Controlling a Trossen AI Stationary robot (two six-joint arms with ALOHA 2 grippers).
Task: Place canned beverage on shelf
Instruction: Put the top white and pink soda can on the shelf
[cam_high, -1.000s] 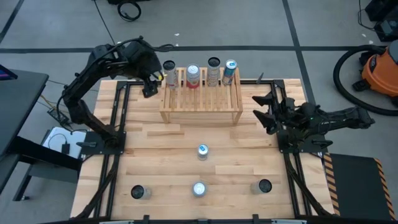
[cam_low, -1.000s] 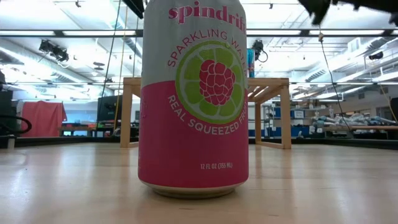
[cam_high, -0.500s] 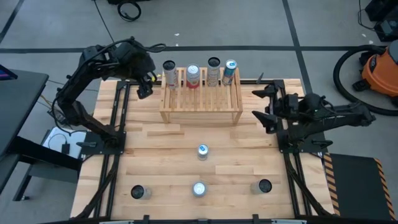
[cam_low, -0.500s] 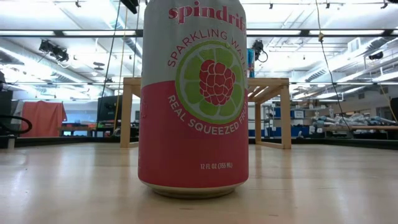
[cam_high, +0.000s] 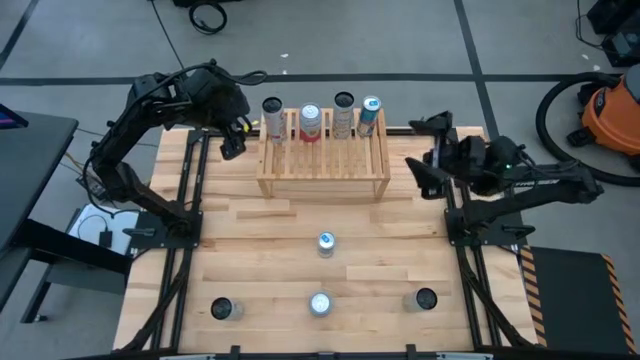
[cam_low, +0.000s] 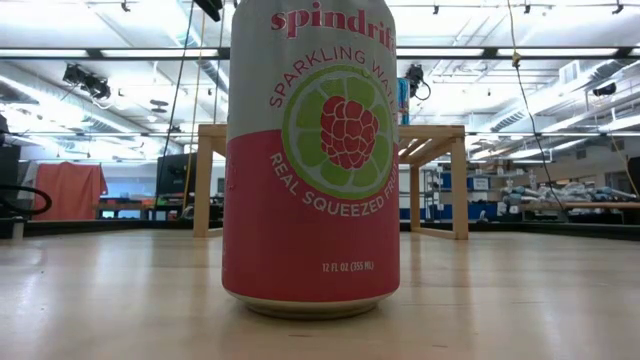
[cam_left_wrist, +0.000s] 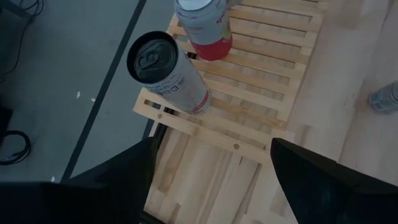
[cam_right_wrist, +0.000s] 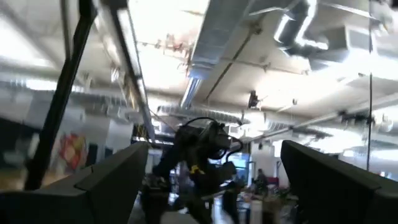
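Observation:
The pale wooden shelf stands at the far middle of the table, with several cans upright on its slatted top. The leftmost is a grey can with a dark lid, and a red-and-white can stands beside it. My left gripper hangs open and empty just left of the shelf's far left corner, fingers apart above that corner. My right gripper is open and empty, raised off the shelf's right end and tipped upward. A pink Spindrift can stands on its base close to the low camera.
More cans stand on the table: one in the middle and three along the near edge. Black frame rails run along both table sides. The right wrist view looks up at the ceiling and my left arm.
My right gripper has risen and tipped upward, rolling as it went, and has left the top of the low view.

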